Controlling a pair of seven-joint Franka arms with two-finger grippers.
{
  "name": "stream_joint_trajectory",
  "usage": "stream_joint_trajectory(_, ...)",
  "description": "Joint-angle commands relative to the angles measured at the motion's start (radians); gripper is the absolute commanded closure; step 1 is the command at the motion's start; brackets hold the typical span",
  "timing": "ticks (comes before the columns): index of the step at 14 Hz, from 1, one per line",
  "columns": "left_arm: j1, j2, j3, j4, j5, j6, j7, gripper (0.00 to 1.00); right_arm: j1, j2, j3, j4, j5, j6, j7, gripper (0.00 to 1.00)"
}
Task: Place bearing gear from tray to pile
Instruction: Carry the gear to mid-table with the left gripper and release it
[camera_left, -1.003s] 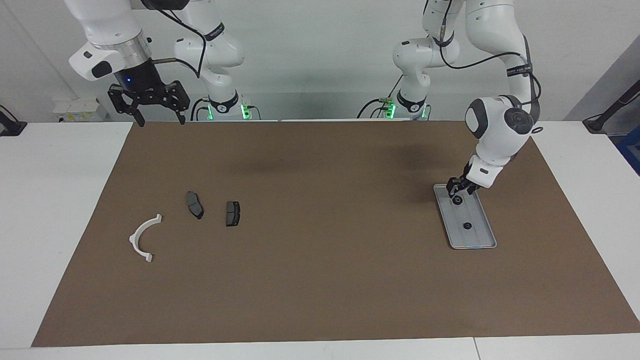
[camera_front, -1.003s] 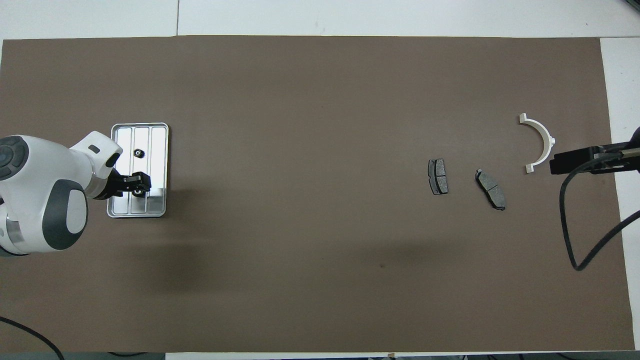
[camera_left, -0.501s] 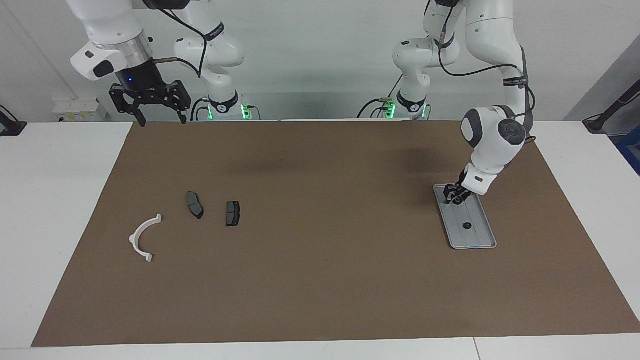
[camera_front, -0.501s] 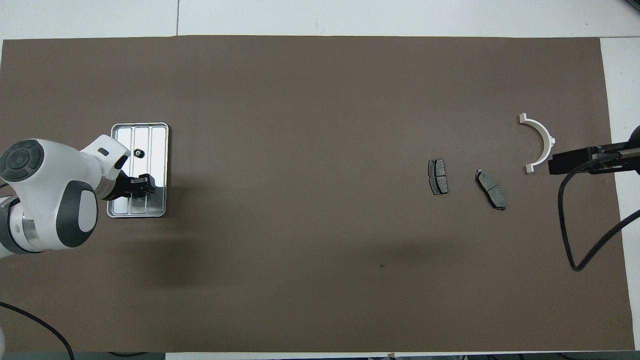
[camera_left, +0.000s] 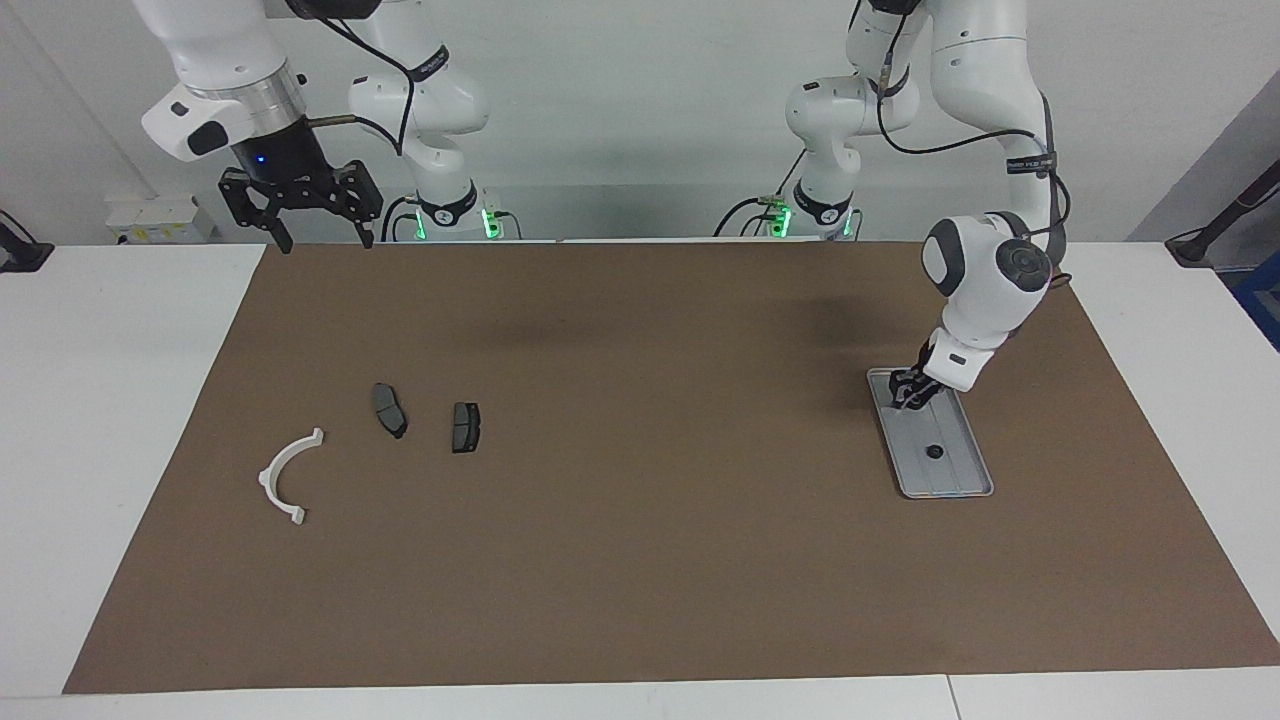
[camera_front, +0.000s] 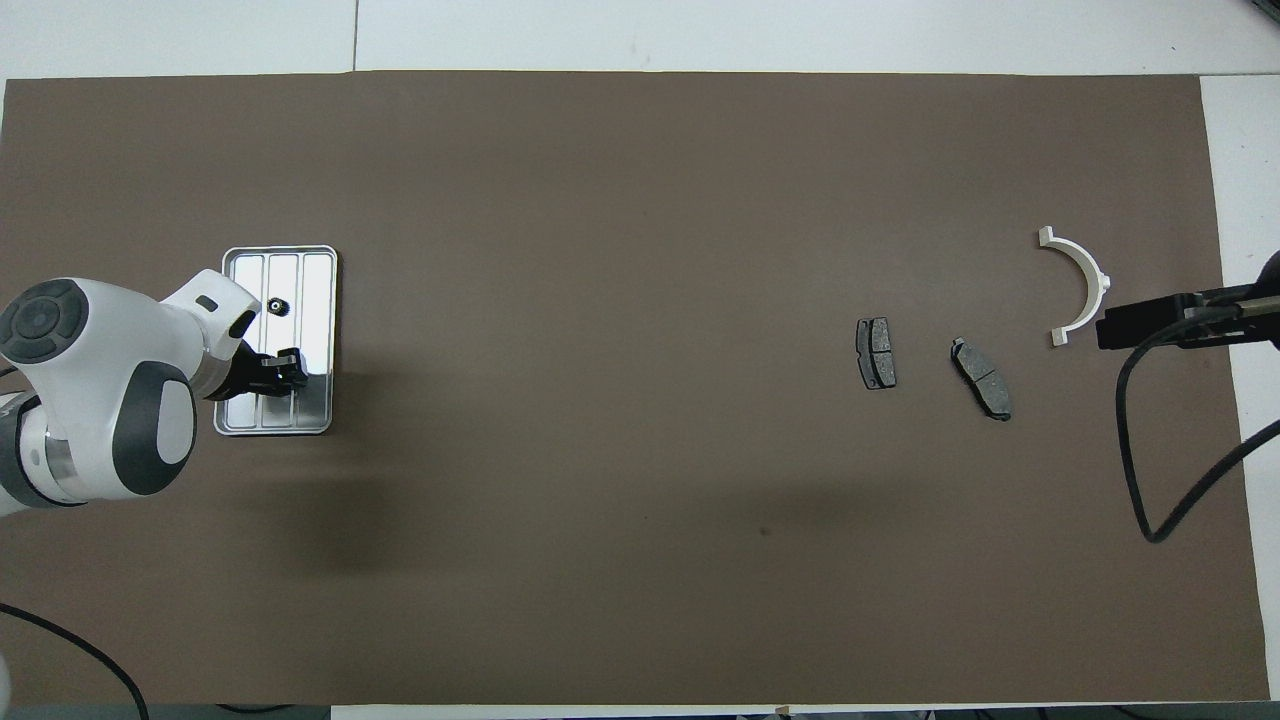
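**Facing view**
- Bearing gear (camera_left: 934, 452): small, dark and round. Lying flat in the tray (camera_left: 955, 478), in the half farther from the robots, apart from the left tool.
- Tray: silver, ridged lengthwise, rimmed. Set on the brown mat (camera_left: 640, 560) toward the left arm's end of the table (camera_left: 100, 420).
- Left tool (camera_left: 908, 398): lowered into the tray's end nearer the robots, fingertips down at the tray floor. Cannot tell whether clenched or released, nor whether anything sits between the fingers.
- Right tool (camera_left: 325, 241): released, fingers spread wide. Raised over the mat's edge at the right arm's end, waiting.
- Pile: white semicircular bracket (camera_left: 268, 473) plus two dark grey pads (camera_left: 389, 410) (camera_left: 465, 427). Lying loose on the mat toward the right arm's end, well apart from the tray. Pads side by side, not touching, slightly nearer the robots than the bracket.

**Overhead view**
- Bearing gear (camera_front: 277, 306): in the tray's middle lane, toward the end farther from the robots.
- Tray (camera_front: 318, 285): long side running away from the robots, nearer end partly covered by the left tool (camera_front: 283, 368) and its white wrist.
- Left tool: fingertips too dark to separate, state not readable.
- Right tool: seen only as a dark bar entering at the right arm's end, just beside the bracket (camera_front: 1100, 283) in this view.
- Pads (camera_front: 876, 353) (camera_front: 981, 378): flat on the mat and apart from each other, between bracket and tray, close to the bracket.
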Motion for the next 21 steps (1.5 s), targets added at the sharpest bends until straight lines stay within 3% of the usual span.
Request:
stream_joint_trajectory(1,0.011,-0.003,-0.001,-0.012,-0.002,0.014,0.018,0.89,-0.010,-0.017,0.005,-0.017,0.011,0.004,0.015,0.00)
stream_joint_trajectory(2,0.011,-0.002,-0.001,-0.001,-0.002,0.001,0.016,0.94,-0.007,-0.017,0.005,-0.017,0.011,0.009,0.019,0.00)
stream_joint_trajectory(5,-0.007,0.006,-0.006,0.127,-0.013,-0.130,-0.016,0.94,0.000,-0.017,0.010,-0.015,0.013,0.015,0.025,0.00)
stream_joint_trajectory(8,-0.117,0.009,-0.006,0.282,-0.013,-0.278,-0.227,0.94,0.009,-0.015,0.008,-0.015,0.017,0.038,0.016,0.00)
stream_joint_trajectory(12,-0.316,0.056,-0.006,0.388,-0.014,-0.270,-0.569,0.94,0.009,-0.015,0.008,-0.017,0.017,0.041,0.021,0.00)
stream_joint_trajectory(15,-0.438,0.102,-0.003,0.470,-0.028,-0.279,-0.686,0.94,0.009,-0.017,0.008,-0.020,0.017,0.038,0.016,0.00)
stream_joint_trajectory(18,-0.536,0.231,0.000,0.558,-0.016,-0.267,-0.813,0.94,0.008,-0.017,0.008,-0.020,0.017,0.038,0.014,0.00)
stream_joint_trajectory(19,-0.552,0.265,0.000,0.574,-0.007,-0.252,-0.842,0.94,0.009,-0.017,0.008,-0.020,0.017,0.038,0.016,0.00)
stream_joint_trajectory(21,-0.559,0.271,0.000,0.510,0.018,-0.185,-0.864,0.94,0.014,-0.017,0.010,-0.020,0.017,0.038,0.021,0.00)
